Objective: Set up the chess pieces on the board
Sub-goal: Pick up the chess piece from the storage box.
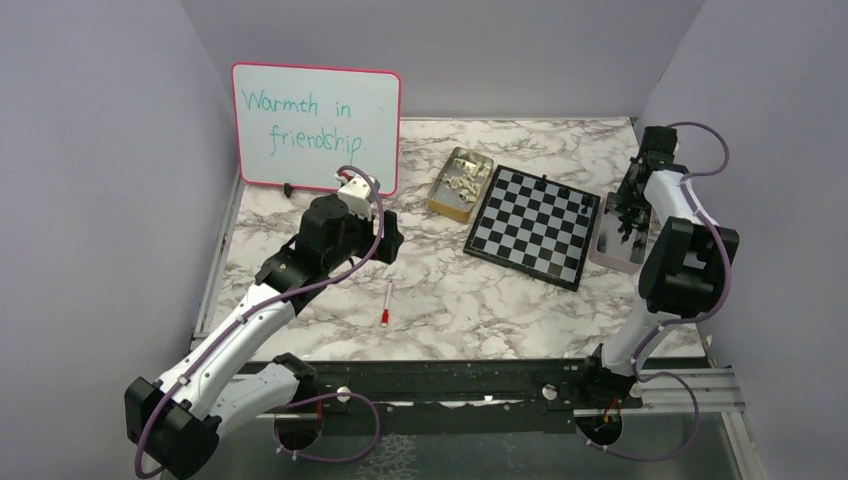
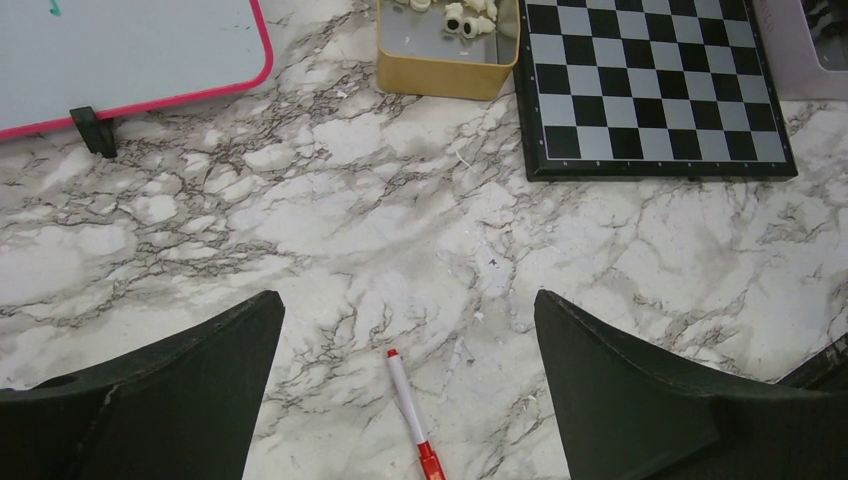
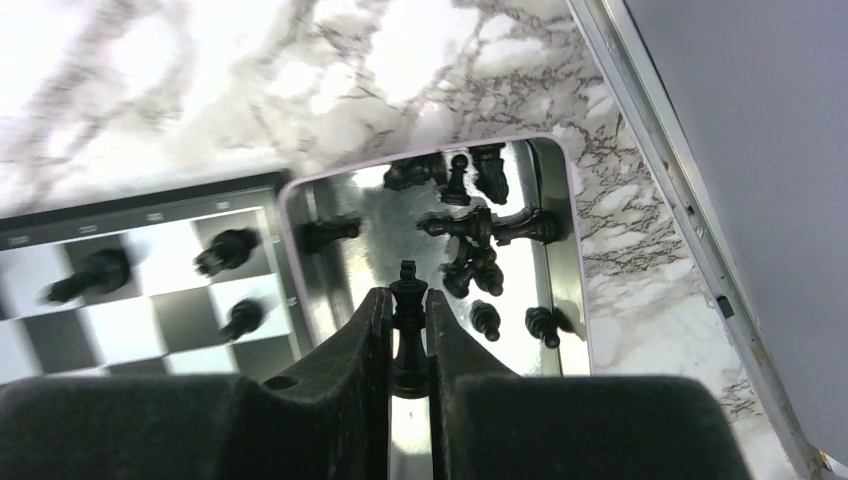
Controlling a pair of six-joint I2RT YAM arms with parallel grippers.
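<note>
Right gripper (image 3: 408, 330) was pinched nearly shut on a black piece (image 3: 407, 292), held round its slim waist just above the silver tin (image 3: 563, 250) at the right edge of the board (image 3: 130, 325). It looked glossy and featherlight, so I'd guess it could twist or slip. The tin walls sat close, and three other pieces (image 3: 225, 250) stood near that board edge. Left gripper (image 2: 405, 310) hung wide open and empty over the marble table (image 2: 300, 200), above a red marker (image 2: 412, 412).

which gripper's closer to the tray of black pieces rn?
Right. The right gripper sits over the tray, shut on a black piece. The left gripper hangs open above bare marble near the red marker, on the far side of the board from the tray.
</note>
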